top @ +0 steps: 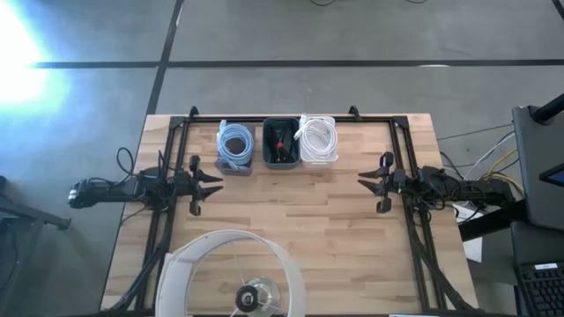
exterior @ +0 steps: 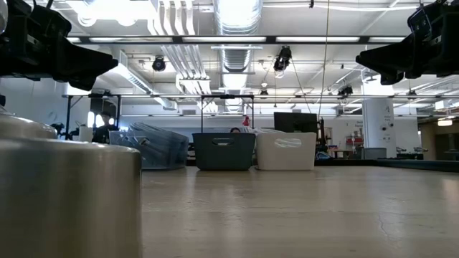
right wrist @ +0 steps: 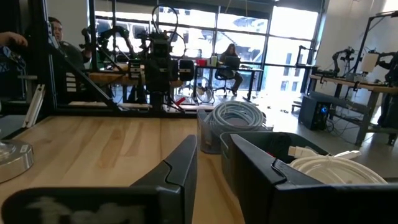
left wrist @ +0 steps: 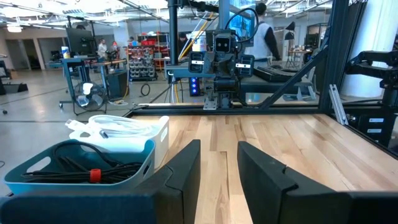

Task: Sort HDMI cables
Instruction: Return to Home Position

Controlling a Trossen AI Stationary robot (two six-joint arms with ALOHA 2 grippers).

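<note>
Three small bins stand side by side at the table's far edge. The left bin [top: 235, 148] holds coiled light blue HDMI cables [top: 234, 141]. The dark middle bin [top: 280, 143] holds black cables [left wrist: 74, 163], and the white bin [top: 318, 141] holds white cables [top: 319, 135]. My left gripper [top: 220, 183] hangs level above the table's left side, pointing right. It is open, with nothing between its fingers [left wrist: 186, 163]. My right gripper [top: 359, 182] hangs level at the right side, pointing left. It is also open and holds nothing [right wrist: 209, 138].
A round white ring-shaped object [top: 233, 269] with a metal piece in its middle sits at the table's near edge. It shows as a metal cylinder [exterior: 68, 193] in the low view. Black frame rails [top: 163, 229] run along both sides. Bare wood [top: 291, 202] lies between the grippers.
</note>
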